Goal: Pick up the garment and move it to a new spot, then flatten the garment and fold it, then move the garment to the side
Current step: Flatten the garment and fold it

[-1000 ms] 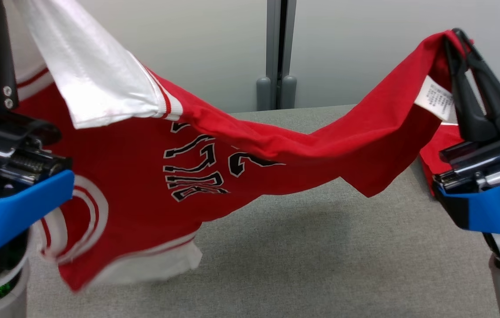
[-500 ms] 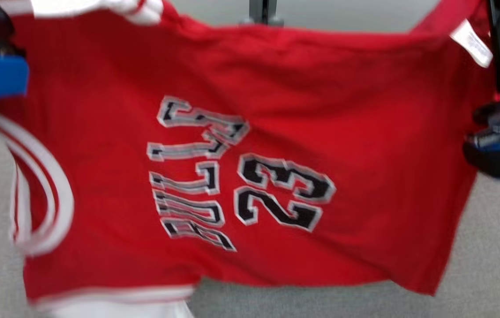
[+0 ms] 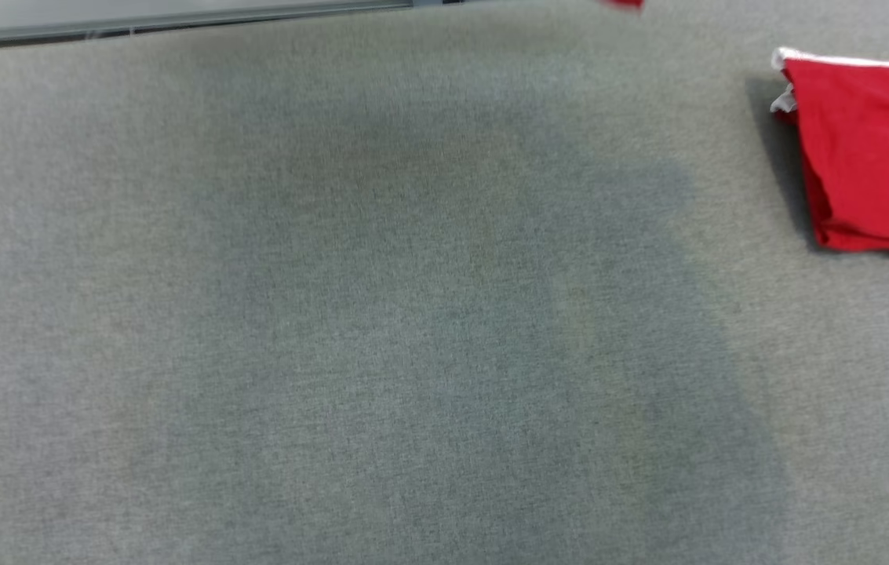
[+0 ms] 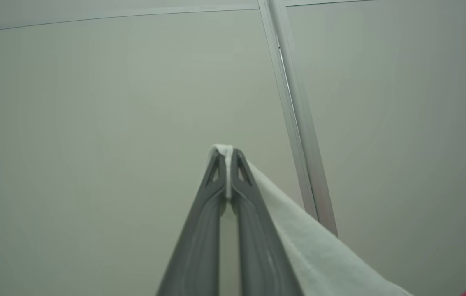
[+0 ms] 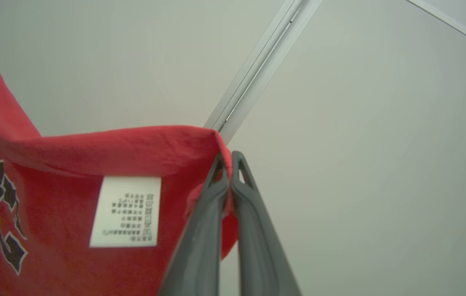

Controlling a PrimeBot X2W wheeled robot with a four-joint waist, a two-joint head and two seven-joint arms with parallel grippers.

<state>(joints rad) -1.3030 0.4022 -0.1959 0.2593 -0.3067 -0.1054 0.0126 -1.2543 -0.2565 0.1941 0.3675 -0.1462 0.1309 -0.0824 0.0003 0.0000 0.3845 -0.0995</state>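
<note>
The garment is a red jersey (image 5: pixel 72 164) with black numbers, a white label (image 5: pixel 128 211) and a white sleeve (image 4: pixel 311 250). It hangs in the air between both grippers. My left gripper (image 4: pixel 228 154) is shut on the edge of the white sleeve, which drapes down to the right of the fingers. In the right wrist view my right gripper (image 5: pixel 228 162) is shut on a fold of the red cloth near the label. A sliver of red (image 3: pixel 623 4) shows at the top edge of the head view.
The grey fabric-covered table (image 3: pixel 413 314) spreads below, its far edge (image 3: pixel 177 27) at the top. A folded red cloth with white trim (image 3: pixel 868 157) lies at the table's right. Behind the grippers stand pale wall panels joined by a metal post (image 4: pixel 298 144).
The head view has swung down onto the table top. The spread jersey and both grippers have passed out of it over the top edge.
</note>
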